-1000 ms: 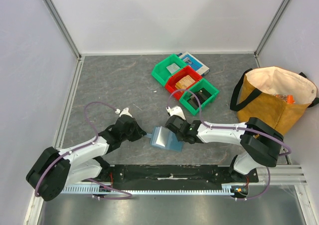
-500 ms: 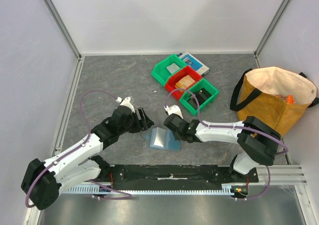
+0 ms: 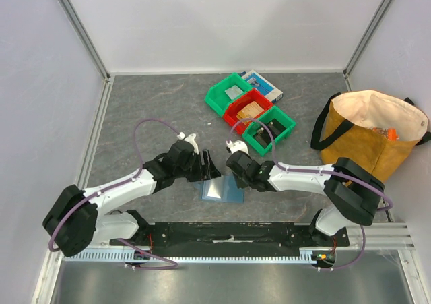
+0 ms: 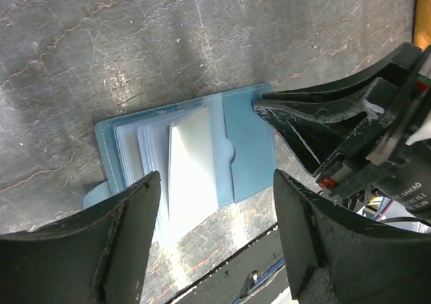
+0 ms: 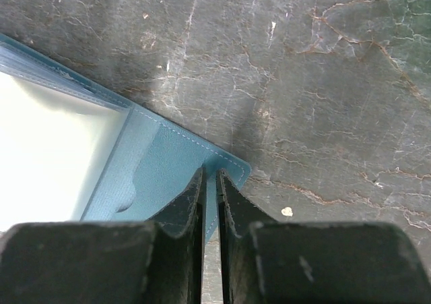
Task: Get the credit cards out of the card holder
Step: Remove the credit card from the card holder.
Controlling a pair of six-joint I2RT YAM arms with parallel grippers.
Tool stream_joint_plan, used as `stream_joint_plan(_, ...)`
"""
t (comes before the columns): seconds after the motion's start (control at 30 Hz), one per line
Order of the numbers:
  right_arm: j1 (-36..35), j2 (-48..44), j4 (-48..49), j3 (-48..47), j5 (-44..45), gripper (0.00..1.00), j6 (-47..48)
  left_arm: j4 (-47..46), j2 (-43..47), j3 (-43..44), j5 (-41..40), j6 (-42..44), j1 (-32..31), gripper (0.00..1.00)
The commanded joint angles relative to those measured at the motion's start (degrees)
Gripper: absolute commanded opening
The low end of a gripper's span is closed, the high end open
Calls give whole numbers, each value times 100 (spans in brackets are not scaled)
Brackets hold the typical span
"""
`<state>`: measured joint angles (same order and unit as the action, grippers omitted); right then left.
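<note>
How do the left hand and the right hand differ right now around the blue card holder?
The left hand stands wide open; the right hand is nearly shut. The left hand's fingers straddle the pale card in the open slate-blue bifold card holder; the right hand's tips rest on that holder's corner. Both are black two-finger hands; neither holds a card.
</note>
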<state>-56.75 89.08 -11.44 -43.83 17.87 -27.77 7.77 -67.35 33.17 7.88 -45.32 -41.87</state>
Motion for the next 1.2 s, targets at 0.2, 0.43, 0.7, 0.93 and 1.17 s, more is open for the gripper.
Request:
stream_joint_plan(0.2,103,-22,178,235,-249,14,-97,-698,-585,-100,197,32,-67,62)
stream_joint_plan(0.43,129,-119,248,305,-266,12,-106,-742,-727,-91,135,6,-155,60)
stream_joint_plan(0.7,164,-329,476,446,-345,11,-158,-1137,-911,5,504,-178,-366,60)
stream_joint_plan(0.93,340,-935,1003,884,-433,14,-413,-1577,-1113,190,724,-451,-708,59)
stream_joint_plan(1.17,665,-2077,1803,1623,-574,19,-712,-1814,-1455,418,776,-574,-972,58)
